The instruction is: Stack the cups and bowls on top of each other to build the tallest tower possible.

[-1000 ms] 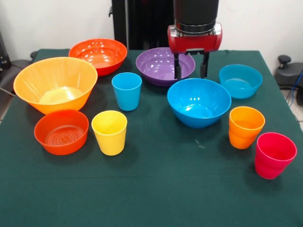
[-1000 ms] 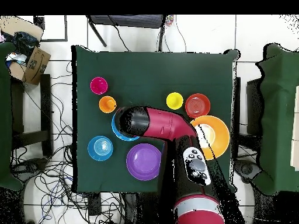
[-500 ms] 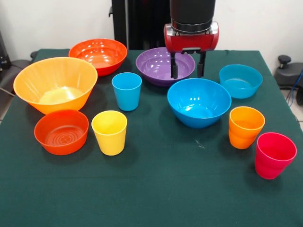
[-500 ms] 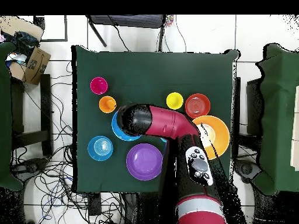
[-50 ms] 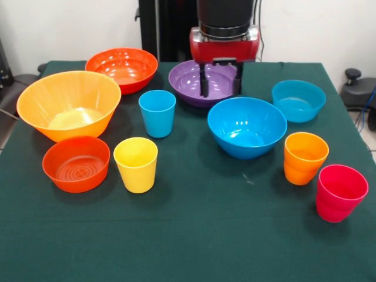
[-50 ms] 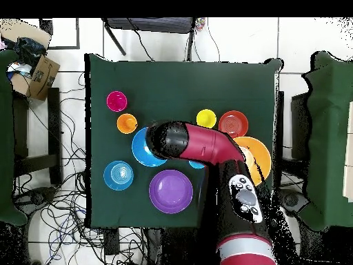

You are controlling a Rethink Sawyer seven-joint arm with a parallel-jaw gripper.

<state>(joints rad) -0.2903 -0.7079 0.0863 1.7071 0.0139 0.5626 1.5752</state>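
Surface: a table (image 5: 194, 235) under a dark green cloth, all ten pieces standing apart on it.
Behind the claw (image 5: 220, 91): purple bowl (image 5: 200, 79).
In front of the claw: large blue bowl (image 5: 247, 126).
Picture-right of the claw: teal-blue bowl (image 5: 298, 100); nearer the camera, orange cup (image 5: 304, 157) and pinkish red cup (image 5: 341, 191).
Picture-left of the claw: blue cup (image 5: 157, 113), yellow cup (image 5: 136, 164), medium red-orange bowl (image 5: 122, 68), light orange bowl (image 5: 69, 104), small red-orange bowl (image 5: 76, 163) (front view throughout).
Stacking: everything stands upright, mouths up.
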